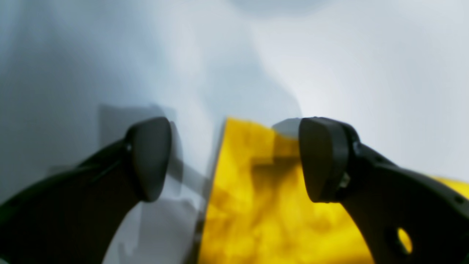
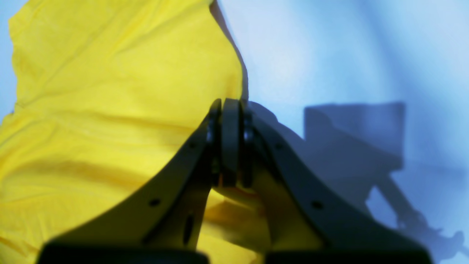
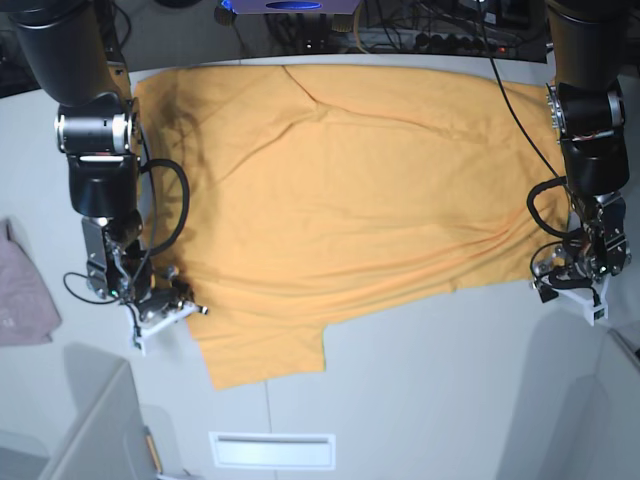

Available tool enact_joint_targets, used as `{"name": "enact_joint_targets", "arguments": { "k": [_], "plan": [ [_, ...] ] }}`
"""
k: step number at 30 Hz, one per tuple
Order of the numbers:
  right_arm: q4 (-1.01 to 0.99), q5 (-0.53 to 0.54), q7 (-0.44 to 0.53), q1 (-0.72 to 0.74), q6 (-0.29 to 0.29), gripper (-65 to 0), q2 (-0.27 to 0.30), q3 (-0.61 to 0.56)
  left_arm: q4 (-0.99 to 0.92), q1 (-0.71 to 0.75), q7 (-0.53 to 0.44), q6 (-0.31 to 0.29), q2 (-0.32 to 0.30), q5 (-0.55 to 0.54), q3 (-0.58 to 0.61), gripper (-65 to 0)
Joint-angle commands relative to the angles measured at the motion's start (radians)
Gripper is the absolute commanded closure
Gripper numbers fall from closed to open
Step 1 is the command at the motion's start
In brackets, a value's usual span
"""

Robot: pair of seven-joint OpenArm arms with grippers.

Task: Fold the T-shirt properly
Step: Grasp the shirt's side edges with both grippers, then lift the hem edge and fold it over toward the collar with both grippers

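Note:
The orange-yellow T-shirt (image 3: pixel 350 190) lies spread flat over the table, with one sleeve sticking out toward the front (image 3: pixel 265 350). My right gripper (image 3: pixel 183 303) is low at the shirt's left edge. In the right wrist view its fingers (image 2: pixel 231 143) are pressed together with yellow cloth (image 2: pixel 110 110) bunched between them. My left gripper (image 3: pixel 550 275) is low at the shirt's right edge. In the left wrist view it (image 1: pixel 236 159) is open, its pads (image 1: pixel 150 157) wide apart, and a corner of the shirt (image 1: pixel 256 190) lies between and below them.
A small pale pink-grey cloth (image 3: pixel 20 290) lies at the table's left edge. Cables and equipment (image 3: pixel 420 30) run along the back. A pale slot plate (image 3: pixel 272 450) sits at the front of the white table (image 3: pixel 450 380).

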Motion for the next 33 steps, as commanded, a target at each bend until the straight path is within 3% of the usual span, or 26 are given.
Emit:
{"name": "enact_joint_targets", "arguments": {
  "k": [1,2,5,10,11,18,24,33],
  "plan": [
    [0.007,-0.008,-0.016,0.02,-0.004,0.0,0.009,0.001,-0.028,-0.007,0.022,-0.006,-0.005,-0.016,0.023,-51.2],
    [0.007,-0.008,-0.016,0.018,-0.004,0.0,0.009,0.001,-0.045,-0.01,0.009,-0.006,-0.005,-0.016,0.039,-49.7],
    [0.007,-0.008,-0.016,0.018,-0.004,0.0,0.009,0.001,-0.057,-0.01,-0.002,-0.006,-0.005,-0.016,0.052,-36.5],
    [0.007,-0.008,-0.016,0.018,-0.004,0.0,0.009,0.001,-0.057,-0.018,-0.002,-0.006,-0.004,-0.016,0.047,-3.8],
    [0.007,-0.008,-0.015,0.018,-0.004,0.0,0.009,0.001,-0.057,-0.018,-0.002,-0.006,-0.004,-0.016,0.046,0.0],
    [0.035,-0.008,-0.009,0.021,0.001,0.0,0.015,0.001,-0.052,-0.056,0.002,-0.006,-0.01,-0.018,0.043,0.0],
    [0.207,-0.008,-0.015,-0.037,0.001,0.0,0.029,0.001,0.113,-0.066,0.013,-0.004,-0.01,-0.018,0.043,0.0],
    [0.342,-0.008,-0.009,-0.086,0.001,0.0,0.046,0.001,0.368,-0.064,0.193,-0.004,-0.004,-0.018,-0.145,0.0]
  ]
}}
